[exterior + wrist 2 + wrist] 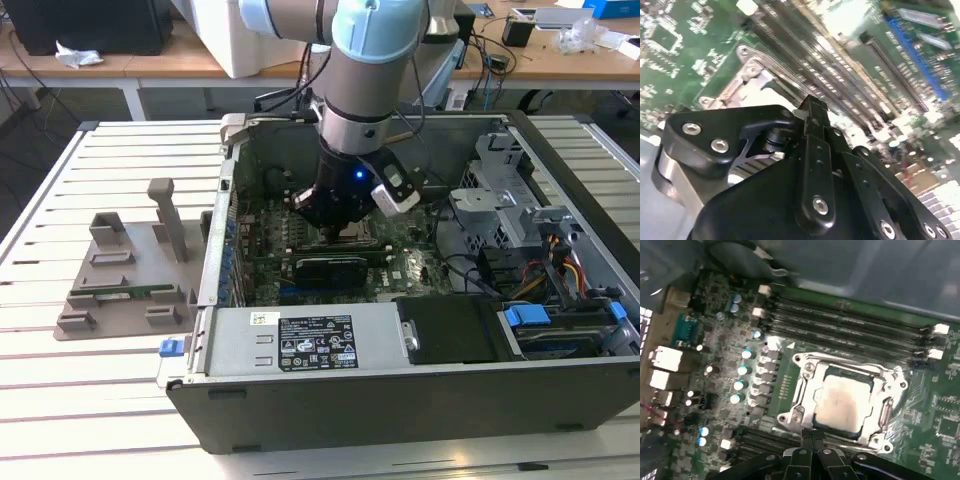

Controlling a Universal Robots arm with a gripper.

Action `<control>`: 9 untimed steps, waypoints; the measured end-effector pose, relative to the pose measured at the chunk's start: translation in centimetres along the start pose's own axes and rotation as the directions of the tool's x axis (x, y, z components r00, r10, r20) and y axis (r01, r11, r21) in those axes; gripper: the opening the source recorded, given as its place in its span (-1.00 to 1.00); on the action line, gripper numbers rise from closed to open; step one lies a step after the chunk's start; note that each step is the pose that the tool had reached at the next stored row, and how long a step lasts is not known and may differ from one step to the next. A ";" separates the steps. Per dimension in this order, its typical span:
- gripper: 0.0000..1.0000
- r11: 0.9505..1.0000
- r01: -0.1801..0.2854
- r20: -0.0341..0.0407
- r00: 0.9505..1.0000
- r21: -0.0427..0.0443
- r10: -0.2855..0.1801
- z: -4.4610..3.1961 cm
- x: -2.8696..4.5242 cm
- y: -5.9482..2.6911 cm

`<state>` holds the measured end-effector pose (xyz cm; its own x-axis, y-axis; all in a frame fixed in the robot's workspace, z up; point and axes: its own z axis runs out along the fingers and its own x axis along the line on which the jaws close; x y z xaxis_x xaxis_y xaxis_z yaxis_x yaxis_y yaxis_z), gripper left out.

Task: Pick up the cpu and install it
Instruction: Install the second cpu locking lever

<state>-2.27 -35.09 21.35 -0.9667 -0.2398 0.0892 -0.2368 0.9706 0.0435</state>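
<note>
Now the gripper point(812, 437), fingers pressed together and holding nothing, is hovering just beside the cpu point(842, 402), which is sitting in its motherboard socket point(805, 371) mid-board inside the open computer case point(400, 395), so seating looks done and latching it seems to remain.

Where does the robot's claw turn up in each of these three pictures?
Exterior view: the gripper reaches down inside the open computer case, near mid-picture.
Second wrist view: the gripper looms in the foreground, above the board.
First wrist view: the gripper sits just beside the cpu, which lies in its socket.
Shared landmark: the green motherboard.
</note>
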 end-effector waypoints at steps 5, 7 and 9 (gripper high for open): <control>-0.79 1.000 -0.002 -0.008 1.000 0.014 0.002 -2.59 -1.92 2.66; -0.79 1.000 -0.002 -0.008 1.000 0.014 0.002 -3.72 -1.82 2.71; -0.79 1.000 -0.002 -0.008 1.000 0.014 0.002 -4.86 -1.72 2.77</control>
<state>-0.79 -32.10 26.15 -0.9663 -0.2382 0.0975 -0.2365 0.9712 0.0290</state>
